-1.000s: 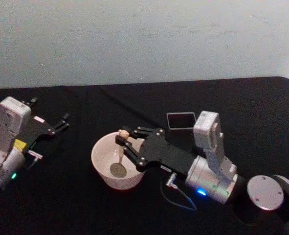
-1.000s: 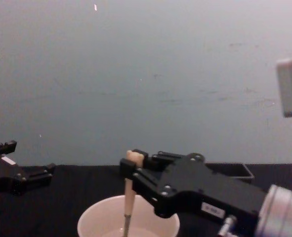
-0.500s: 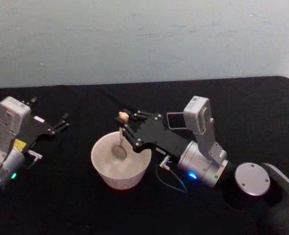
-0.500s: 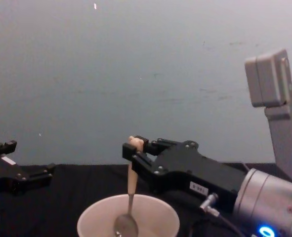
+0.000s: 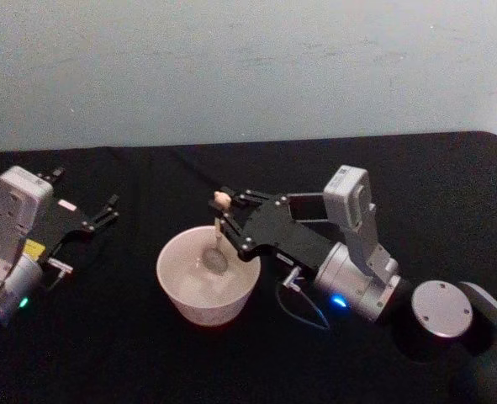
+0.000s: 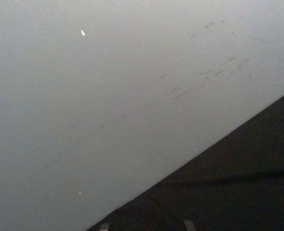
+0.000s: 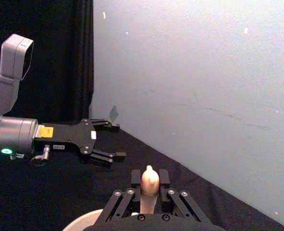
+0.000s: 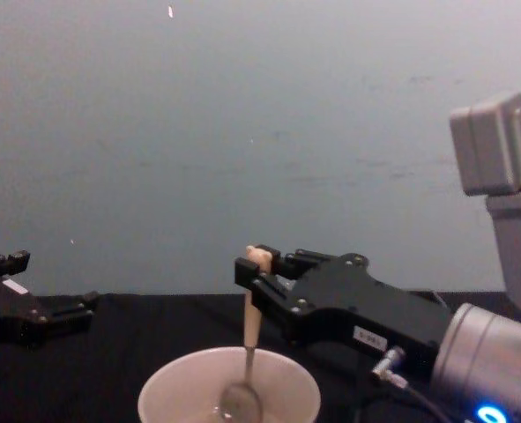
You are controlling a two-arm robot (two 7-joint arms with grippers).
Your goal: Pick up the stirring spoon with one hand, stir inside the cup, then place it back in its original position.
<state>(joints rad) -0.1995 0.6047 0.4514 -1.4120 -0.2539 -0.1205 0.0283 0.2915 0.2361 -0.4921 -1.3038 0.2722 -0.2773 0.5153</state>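
The right pincer [image 5: 221, 210] is clamped on the top of the spoon [image 5: 217, 246], just under the small bear head, and holds it almost upright over the cup [image 5: 202, 307]. The spoon's pale handle drops from the fingers past the rim, and its shiny round bowl sits low inside the cup, towards the 1 o'clock side of the cup in the head view. From the chest the spoon [image 8: 251, 330] hangs with a slight tilt, its bowl down near the bottom of the cup [image 8: 288, 383]; whether it touches the bottom cannot be told. The right pincer [image 8: 258, 264] reaches in from the cup's 4 o'clock side. In the right wrist view the bear head [image 7: 149, 185] stands between the two black fingers. The cup rests near the middle of the black tabletop [image 5: 105, 353]. A dark grey holder [image 5: 309, 206] lies at the cup's 2 o'clock, partly behind the right arm. The left pincer [image 5: 105, 212] is parked well apart at the cup's 9 o'clock, above the tabletop, its fingers spread and holding nothing [image 7: 117, 141].
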